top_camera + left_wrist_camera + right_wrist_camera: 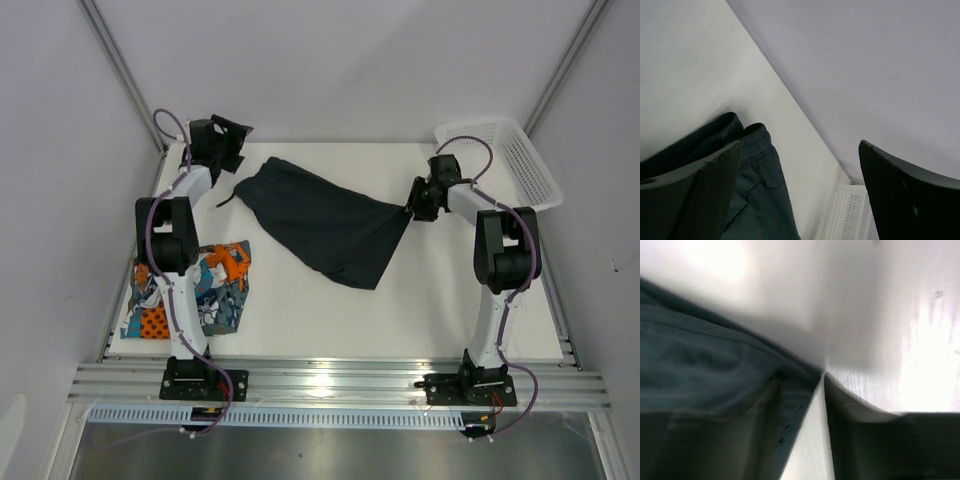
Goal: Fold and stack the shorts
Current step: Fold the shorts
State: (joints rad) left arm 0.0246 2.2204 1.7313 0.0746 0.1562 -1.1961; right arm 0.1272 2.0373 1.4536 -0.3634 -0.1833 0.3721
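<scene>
The plain dark navy-teal shorts (320,222) lie spread across the middle of the table. My right gripper (411,207) is partly open at their right corner, and the cloth is pulled to a point there. In the right wrist view the fingertips stand apart with dark fabric (715,370) beneath the left finger. My left gripper (228,137) is open and empty at the far left, just beyond the shorts' waistband (752,150). The printed orange, teal and white shorts (215,290) lie folded at the near left, partly under the left arm.
A white mesh basket (512,160) stands at the far right corner, behind the right arm; its rim shows in the left wrist view (850,215). Grey walls close the table on the left, back and right. A metal rail runs along the near edge.
</scene>
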